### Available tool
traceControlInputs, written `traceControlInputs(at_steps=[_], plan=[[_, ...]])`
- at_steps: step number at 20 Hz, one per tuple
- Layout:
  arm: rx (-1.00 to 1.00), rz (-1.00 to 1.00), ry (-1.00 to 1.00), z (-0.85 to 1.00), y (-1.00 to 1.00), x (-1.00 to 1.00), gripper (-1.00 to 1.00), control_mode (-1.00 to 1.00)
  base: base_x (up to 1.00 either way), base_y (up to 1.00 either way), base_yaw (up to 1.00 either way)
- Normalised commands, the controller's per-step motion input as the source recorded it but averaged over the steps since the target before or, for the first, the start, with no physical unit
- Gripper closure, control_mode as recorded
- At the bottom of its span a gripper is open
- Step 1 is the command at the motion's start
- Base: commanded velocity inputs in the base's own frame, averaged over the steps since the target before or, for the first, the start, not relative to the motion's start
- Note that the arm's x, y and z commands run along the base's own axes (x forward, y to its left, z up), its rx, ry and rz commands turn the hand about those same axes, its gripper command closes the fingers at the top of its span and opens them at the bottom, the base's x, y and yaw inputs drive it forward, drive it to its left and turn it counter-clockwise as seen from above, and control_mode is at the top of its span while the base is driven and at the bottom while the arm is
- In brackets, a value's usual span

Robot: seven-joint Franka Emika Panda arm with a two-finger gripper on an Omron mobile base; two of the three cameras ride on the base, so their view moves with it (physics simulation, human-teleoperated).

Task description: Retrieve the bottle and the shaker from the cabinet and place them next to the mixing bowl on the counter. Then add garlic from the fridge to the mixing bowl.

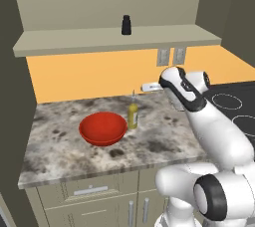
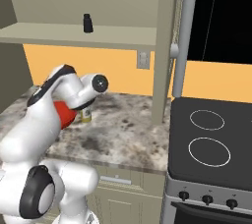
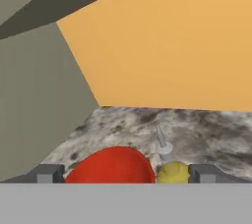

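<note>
Bottle (image 1: 133, 113) is already down on the counter (image 1: 60, 141), touching the mixing bowl (image 1: 103, 128) mid-frame, so next up is the shaker (image 1: 126, 25) — alone on the cabinet (image 1: 114, 39) shelf, top center. Gripper (image 3: 125, 173) is spread wide, holding nothing; come in level and pinch the body. Arm hides most of the bowl from the right base view.

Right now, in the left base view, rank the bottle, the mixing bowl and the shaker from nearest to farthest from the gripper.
1. Bottle: on the counter, just left of and below the open gripper.
2. Mixing bowl: further left, right beside the bottle.
3. Shaker: up on the cabinet shelf, well above the gripper.
</note>
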Motion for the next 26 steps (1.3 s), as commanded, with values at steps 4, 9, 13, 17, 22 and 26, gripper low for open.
traceControlInputs(at_steps=[4, 9, 13, 17, 22, 26], plan=[[0.00, -0.06, 0.02, 0.65, -0.22, -0.79, -1.00, -1.00, 0.00, 0.00, 0.00], [0.00, -0.01, 0.02, 0.51, -0.06, -0.96, -1.00, -1.00, 0.00, 0.00, 0.00], [-0.01, -0.07, 0.09, 0.81, 0.00, -0.57, -1.00, -1.00, 0.00, 0.00, 0.00], [-0.04, -0.12, 0.12, 0.93, 0.00, -0.49, -1.00, -1.00, 0.00, 0.00, 0.00], [-0.08, -0.18, 0.10, 0.83, -0.03, -0.33, -1.00, -1.00, 0.00, 0.00, 0.00], [-0.14, -0.23, 0.13, 0.58, -0.02, -0.09, -1.00, -1.00, 0.00, 0.00, 0.00]])
